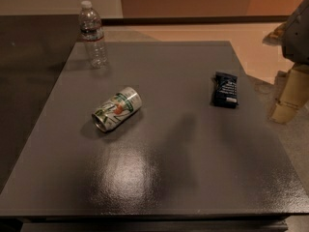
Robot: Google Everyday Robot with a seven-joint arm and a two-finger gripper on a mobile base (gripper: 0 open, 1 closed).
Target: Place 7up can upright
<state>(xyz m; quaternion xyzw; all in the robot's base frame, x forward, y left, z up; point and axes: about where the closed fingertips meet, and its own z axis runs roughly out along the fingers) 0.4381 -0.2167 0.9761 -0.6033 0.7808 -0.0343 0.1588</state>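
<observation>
The 7up can [117, 109] lies on its side on the grey table [159, 178], left of the middle, with its silver end facing the front left. Its white-and-green label with a red spot faces up. My gripper [291, 96] is at the far right edge of the view, beyond the table's right side and well away from the can. It holds nothing that I can see.
A clear plastic water bottle [92, 34] stands upright at the table's back left corner. A flat dark blue snack packet [225, 89] lies at the right side of the table. A darker surface [26, 71] adjoins the table on the left.
</observation>
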